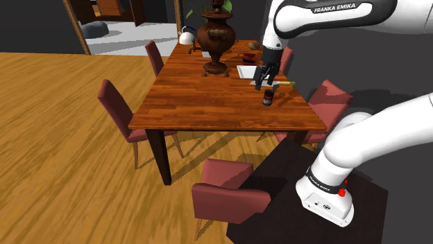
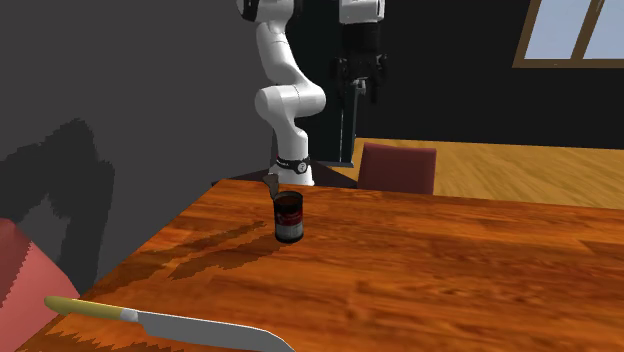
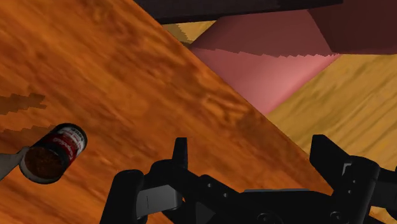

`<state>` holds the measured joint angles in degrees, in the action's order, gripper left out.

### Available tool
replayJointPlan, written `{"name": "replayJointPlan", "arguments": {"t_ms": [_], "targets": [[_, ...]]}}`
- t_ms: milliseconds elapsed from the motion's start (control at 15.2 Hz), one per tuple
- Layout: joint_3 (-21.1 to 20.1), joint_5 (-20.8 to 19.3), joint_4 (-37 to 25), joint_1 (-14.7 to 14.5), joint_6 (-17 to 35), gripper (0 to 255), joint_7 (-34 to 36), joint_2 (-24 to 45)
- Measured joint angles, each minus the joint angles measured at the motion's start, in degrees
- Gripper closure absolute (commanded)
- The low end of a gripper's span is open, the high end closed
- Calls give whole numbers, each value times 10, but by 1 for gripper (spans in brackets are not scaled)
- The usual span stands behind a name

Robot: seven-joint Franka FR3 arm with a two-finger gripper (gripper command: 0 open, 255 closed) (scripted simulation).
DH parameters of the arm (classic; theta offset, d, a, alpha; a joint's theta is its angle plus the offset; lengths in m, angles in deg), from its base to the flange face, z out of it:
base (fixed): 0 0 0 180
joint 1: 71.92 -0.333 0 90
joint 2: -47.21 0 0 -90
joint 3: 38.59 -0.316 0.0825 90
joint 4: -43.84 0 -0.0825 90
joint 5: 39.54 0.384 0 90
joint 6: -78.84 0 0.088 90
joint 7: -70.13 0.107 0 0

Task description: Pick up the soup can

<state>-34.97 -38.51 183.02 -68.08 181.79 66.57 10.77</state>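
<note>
- The claw is released: in the wrist view its two black fingers stand wide apart with nothing between them but bare wood.
- It hangs over the table, clear of the top, and touches nothing.
- The soup can stands upright on the table, close to the long edge on the shoulder view's right and nearer the corner by the stand than the far one.
- The can lies off to one side of the claw, apart from both fingers (its top is cut open, a grey lid flap bent up beside brown contents).
- In the second exterior view the can shows a dark body with a red-and-white label, and the claw hangs higher up and behind it.
- A knife with a yellow handle lies flat on the table, near the can but apart from it.
- Further along the table stands a brown urn, with a white sheet beside it.
- A red chair sits just past the table edge by the claw.
</note>
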Motion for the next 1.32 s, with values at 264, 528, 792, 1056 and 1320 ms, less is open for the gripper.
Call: {"name": "replayJointPlan", "arguments": {"t_ms": [264,528,792,1056,1320], "targets": [[45,-22,-17,17,35,0,-58,64],[80,-34,-44,28,59,0,-108,126],[115,-36,-84,38,80,0,-159,198],[145,-29,-125,49,103,0,-213,275],[171,-12,-190,64,108,0,-269,358]]}}
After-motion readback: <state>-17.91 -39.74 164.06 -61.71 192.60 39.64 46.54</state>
